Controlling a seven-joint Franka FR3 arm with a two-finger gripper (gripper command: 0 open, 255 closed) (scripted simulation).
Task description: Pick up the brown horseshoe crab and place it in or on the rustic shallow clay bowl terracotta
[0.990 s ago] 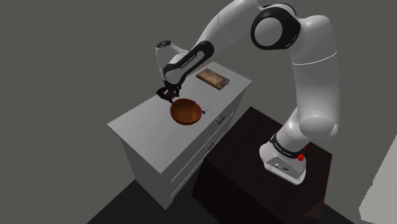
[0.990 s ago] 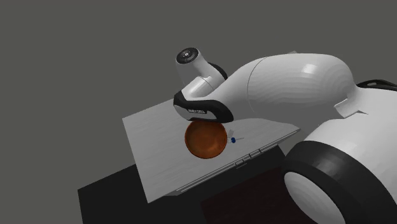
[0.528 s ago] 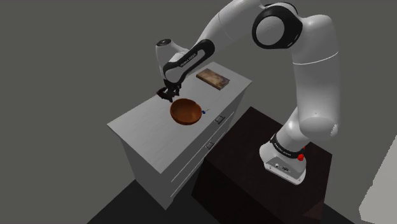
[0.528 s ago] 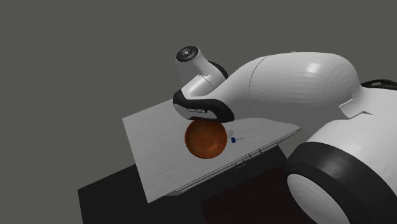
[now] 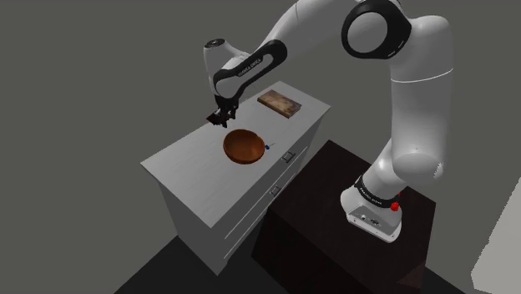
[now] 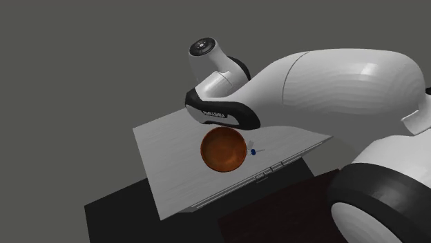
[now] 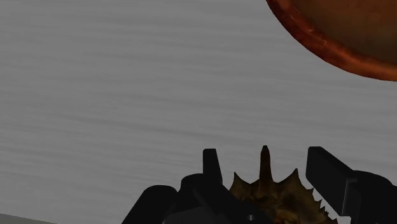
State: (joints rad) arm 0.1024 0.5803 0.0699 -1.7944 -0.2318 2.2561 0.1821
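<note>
Wrist view has my pincer (image 7: pixel 265 162) clamped on the brown horseshoe crab (image 7: pixel 273 194): a black finger presses on each side of its spiny shell, and its tail spike points out ahead between the tips. Past the tips lies the pale worktop (image 7: pixel 127 95), with the reddish-brown bowl (image 7: pixel 337 35) curving in beyond, empty as far as I can see. In the shoulder view my pincer (image 5: pixel 220 119) hangs over the eleven o'clock side of the worktop (image 5: pixel 192 167), and the bowl (image 5: pixel 245 146) sits at about four o'clock from it, near but apart. I judge the carry to the bowl to be the step in hand. The hold worries me: the shell is spiny and tapering, so a quick swing could let it pivot or slide out. If I travel low, the crab could clip the rim and shove the bowl toward the small blue thing (image 5: pixel 265 147) at its three o'clock. Releasing off-centre could leave the crab tipped over the rim.
</note>
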